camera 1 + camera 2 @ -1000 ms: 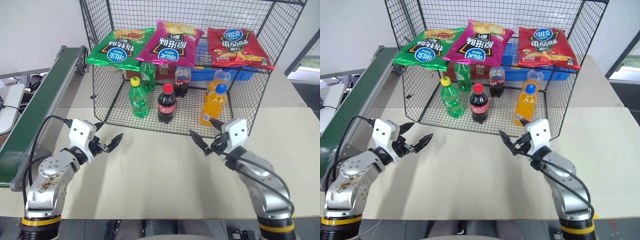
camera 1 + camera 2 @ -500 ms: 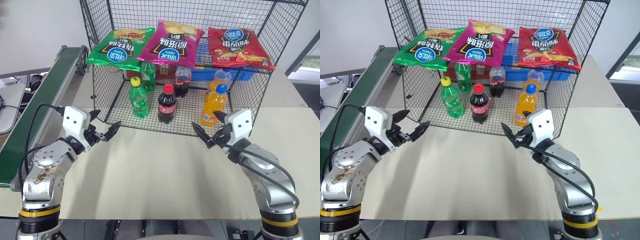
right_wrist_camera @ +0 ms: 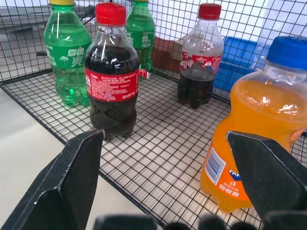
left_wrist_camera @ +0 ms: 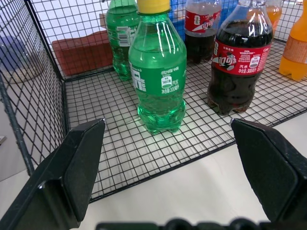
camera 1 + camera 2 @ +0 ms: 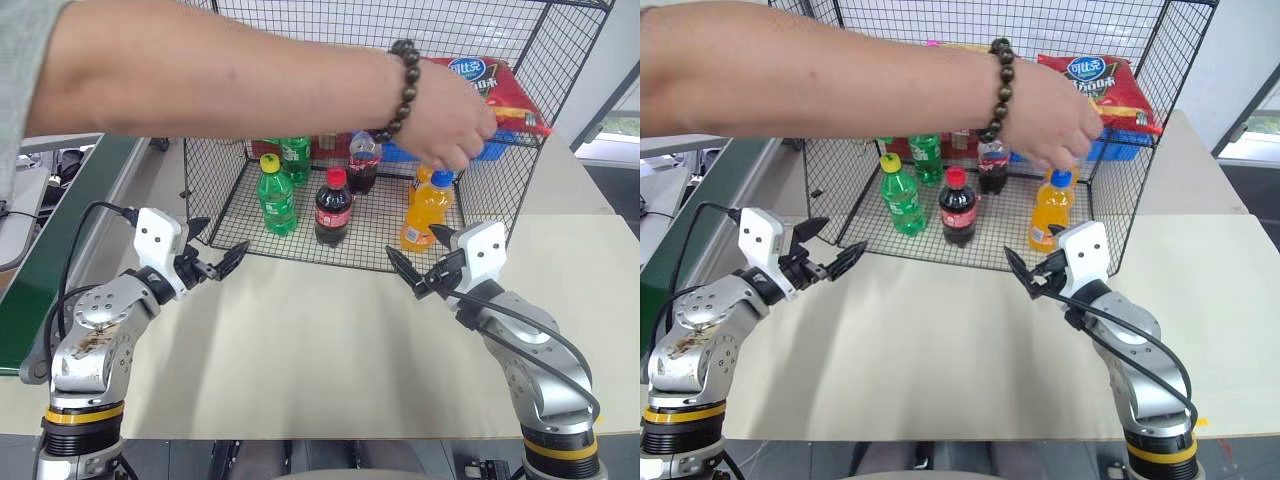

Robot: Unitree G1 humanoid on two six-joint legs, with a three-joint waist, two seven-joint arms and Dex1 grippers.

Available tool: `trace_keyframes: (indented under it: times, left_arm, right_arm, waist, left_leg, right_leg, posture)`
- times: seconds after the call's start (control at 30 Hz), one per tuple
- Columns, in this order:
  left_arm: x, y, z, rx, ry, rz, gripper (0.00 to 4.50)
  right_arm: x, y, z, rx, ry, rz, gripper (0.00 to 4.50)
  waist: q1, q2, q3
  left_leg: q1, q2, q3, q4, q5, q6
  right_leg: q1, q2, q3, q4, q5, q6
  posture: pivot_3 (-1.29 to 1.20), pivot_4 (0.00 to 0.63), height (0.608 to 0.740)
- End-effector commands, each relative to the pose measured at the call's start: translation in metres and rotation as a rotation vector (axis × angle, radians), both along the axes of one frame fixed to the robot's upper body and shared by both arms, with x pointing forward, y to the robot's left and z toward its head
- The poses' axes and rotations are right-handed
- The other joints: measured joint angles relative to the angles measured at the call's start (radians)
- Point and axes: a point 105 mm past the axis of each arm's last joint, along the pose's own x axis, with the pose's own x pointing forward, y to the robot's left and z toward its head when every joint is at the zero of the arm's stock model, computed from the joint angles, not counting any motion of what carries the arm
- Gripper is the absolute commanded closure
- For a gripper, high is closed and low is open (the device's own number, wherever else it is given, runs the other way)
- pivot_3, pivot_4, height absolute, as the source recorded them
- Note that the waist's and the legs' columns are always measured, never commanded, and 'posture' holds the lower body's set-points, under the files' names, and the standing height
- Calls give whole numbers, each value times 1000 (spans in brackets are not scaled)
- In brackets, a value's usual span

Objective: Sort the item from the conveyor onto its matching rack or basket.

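Red chip bag (image 5: 490,88) well beyond right pincer (image 5: 416,262)

A broad, pale beige tabletop (image 5: 330,350) lies under even light. Behind it rises a plain white wall (image 5: 60,145); at far right, perhaps a dark-framed window (image 5: 615,115).

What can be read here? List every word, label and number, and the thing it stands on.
"可比克": blue oval logo on the red chip bag.
"WORLD CUP", probably: red label of the cola bottle.
Green soda bottle and orange soda bottle: label print too small or cut off to read.
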Motion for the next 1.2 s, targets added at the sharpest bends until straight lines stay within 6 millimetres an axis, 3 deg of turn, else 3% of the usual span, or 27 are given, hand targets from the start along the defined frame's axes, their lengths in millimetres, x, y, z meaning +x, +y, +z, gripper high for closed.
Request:
trace_keyframes:
  times: [0.03, 0.37, 0.57, 0.77, 0.97, 1.2]
  left_arm:
    - [0, -2, 9, 3, -37, -10, 53]
    - [-3, 0, 13, 5, -45, -4, 53]
    - [-20, 2, 10, 6, -27, -8, 53]
    - [-35, 16, 17, -3, -33, 55, 53]
    - [-49, 51, 14, 0, -15, 184, 53]
    - [-57, 51, 10, -8, -6, 181, 53]
  right_arm:
    - [-3, 3, 16, 5, -55, 5, 0]
    - [-5, 6, 21, -6, -57, 28, 0]
    - [-7, 7, 24, -18, -55, 85, 0]
    - [-6, 15, 30, -12, -67, 159, 0]
    - [-12, 32, 40, 6, -71, 296, 0]
    - [-7, 47, 61, 30, -95, 385, 0]
  waist:
    - [0, 0, 0]
    - [1, 0, 0]
    - [-1, 0, 0]
    - [-2, 0, 0]
    - [-2, 0, 0]
    - [0, 0, 0]
  left_leg:
    - [0, 0, 0, 0, 0, 0]
    - [0, 0, 0, 0, 0, 0]
    - [0, 0, 0, 0, 0, 0]
    - [0, 0, 0, 0, 0, 0]
    - [0, 0, 0, 0, 0, 0]
    - [1, 0, 0, 0, 0, 0]
  right_leg:
    - [0, 0, 0, 0, 0, 0]
    - [0, 0, 0, 0, 0, 0]
    - [0, 0, 0, 0, 0, 0]
    - [0, 0, 0, 0, 0, 0]
    - [0, 0, 0, 0, 0, 0]
    - [1, 0, 0, -1, 0, 0]
  posture:
    - [0, 150, 740]
    - [0, 150, 740]
    - [0, 150, 740]
    - [0, 150, 740]
    - [0, 150, 740]
    - [0, 150, 740]
